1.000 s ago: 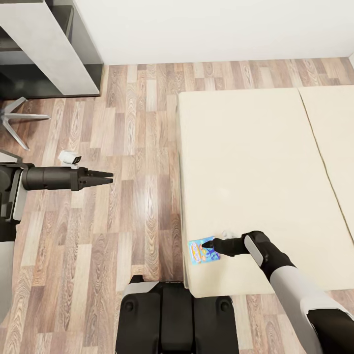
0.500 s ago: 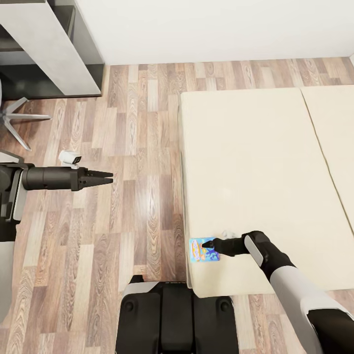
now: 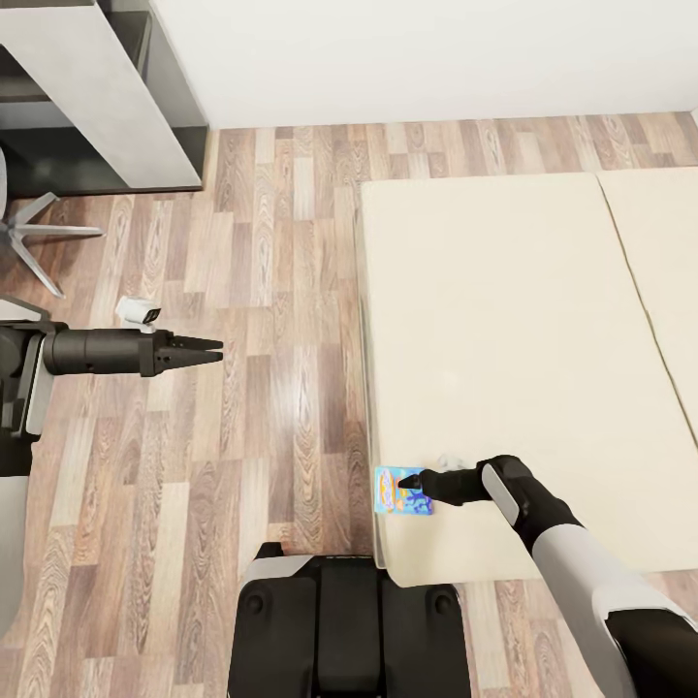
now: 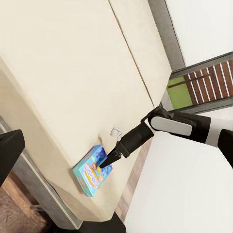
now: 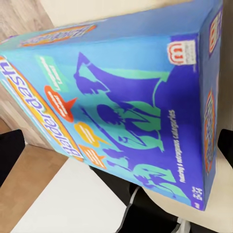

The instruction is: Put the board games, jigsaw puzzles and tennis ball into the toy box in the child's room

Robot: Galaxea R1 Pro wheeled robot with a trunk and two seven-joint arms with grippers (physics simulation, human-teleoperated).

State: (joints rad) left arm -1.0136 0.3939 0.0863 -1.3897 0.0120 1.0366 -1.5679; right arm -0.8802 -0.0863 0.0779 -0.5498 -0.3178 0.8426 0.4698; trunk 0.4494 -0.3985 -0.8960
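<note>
A small flat blue card box with bright print (image 3: 402, 491) lies on the wide beige mattress of the bed (image 3: 514, 339), at its near left corner by the edge. The right pincer (image 3: 411, 481) rests over the box, seemingly open, though that is hard to confirm. The left pincer (image 3: 215, 350) hangs open over the wood-plank floor (image 3: 262, 291).

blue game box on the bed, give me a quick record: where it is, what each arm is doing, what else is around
box: blue game box lies flat at the near corner of the bed, by the edge facing the floor
right gripper: over the box, fingers either side of it; grip cannot be told
left gripper: holds nothing, over the wood floor, away from the bed, fingers wide apart
other: chair base and a grey desk by the wall
</note>
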